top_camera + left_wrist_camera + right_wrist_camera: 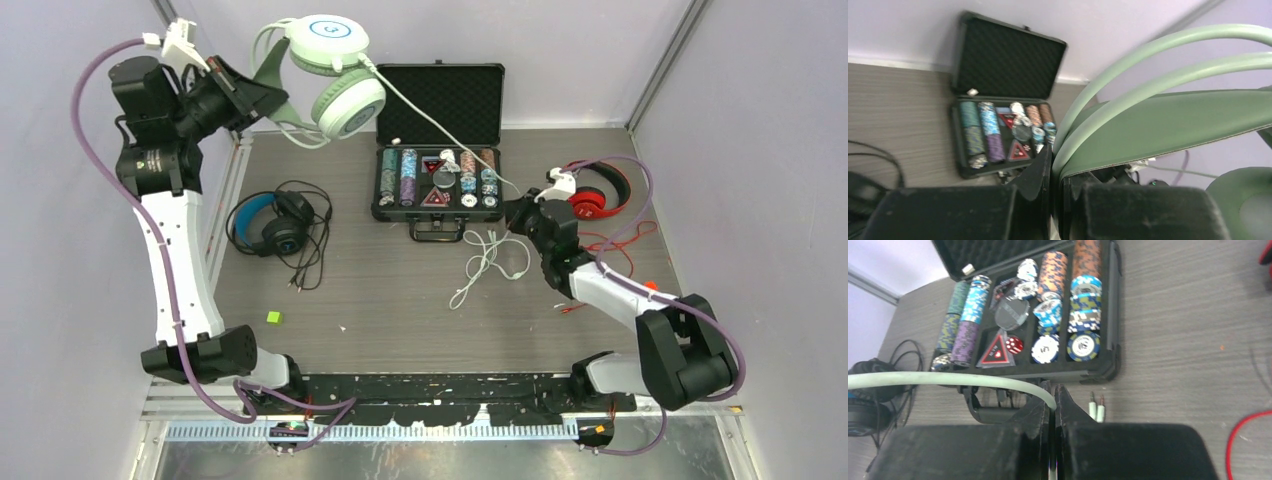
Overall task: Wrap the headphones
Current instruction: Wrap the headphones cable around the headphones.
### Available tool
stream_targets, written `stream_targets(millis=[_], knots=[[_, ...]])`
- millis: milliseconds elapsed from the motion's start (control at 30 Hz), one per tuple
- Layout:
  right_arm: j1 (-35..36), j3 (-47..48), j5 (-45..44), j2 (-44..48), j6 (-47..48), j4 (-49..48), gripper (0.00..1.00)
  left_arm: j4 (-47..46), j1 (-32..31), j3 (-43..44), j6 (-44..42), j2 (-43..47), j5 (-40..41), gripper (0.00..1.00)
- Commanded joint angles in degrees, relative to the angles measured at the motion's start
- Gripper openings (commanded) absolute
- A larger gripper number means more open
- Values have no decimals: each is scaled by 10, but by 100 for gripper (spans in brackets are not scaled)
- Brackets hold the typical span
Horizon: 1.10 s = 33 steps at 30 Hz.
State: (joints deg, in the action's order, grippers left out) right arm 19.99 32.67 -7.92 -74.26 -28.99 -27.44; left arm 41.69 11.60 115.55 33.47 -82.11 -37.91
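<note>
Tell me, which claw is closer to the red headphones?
Right. The right gripper pinches the white cable beside the red headphones, to their left in the overhead view. The left gripper is far off at the far-left corner, holding up the green headphones.

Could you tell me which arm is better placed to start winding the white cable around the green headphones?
Likely the right: its jaws are shut on the white cable, while the left jaws hold the green headphones aloft by the headband.
</note>
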Motion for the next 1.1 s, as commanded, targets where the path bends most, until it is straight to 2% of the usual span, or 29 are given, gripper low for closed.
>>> stream_targets(millis=[0, 67, 267, 467, 667, 900, 1067], knots=[[-7, 43, 59, -12, 22, -58, 1, -170, 1, -57, 139, 24, -165, 0], [-8, 61, 102, -21, 27, -69, 1, -173, -6, -78, 135, 27, -176, 0], [-7, 113, 140, -3, 36, 36, 1, -138, -10, -78, 110, 29, -164, 0], [-8, 72, 168, -3, 61, -22, 1, -125, -41, -70, 95, 16, -180, 0], [-8, 122, 216, -53, 65, -38, 0, -10, -120, -29, -2, -3, -185, 0], [-8, 173, 245, -92, 66, -63, 0, 69, -214, -77, -97, 11, -192, 0], [-8, 217, 258, -121, 77, -55, 1, 124, -306, -115, -180, 21, -190, 0]])
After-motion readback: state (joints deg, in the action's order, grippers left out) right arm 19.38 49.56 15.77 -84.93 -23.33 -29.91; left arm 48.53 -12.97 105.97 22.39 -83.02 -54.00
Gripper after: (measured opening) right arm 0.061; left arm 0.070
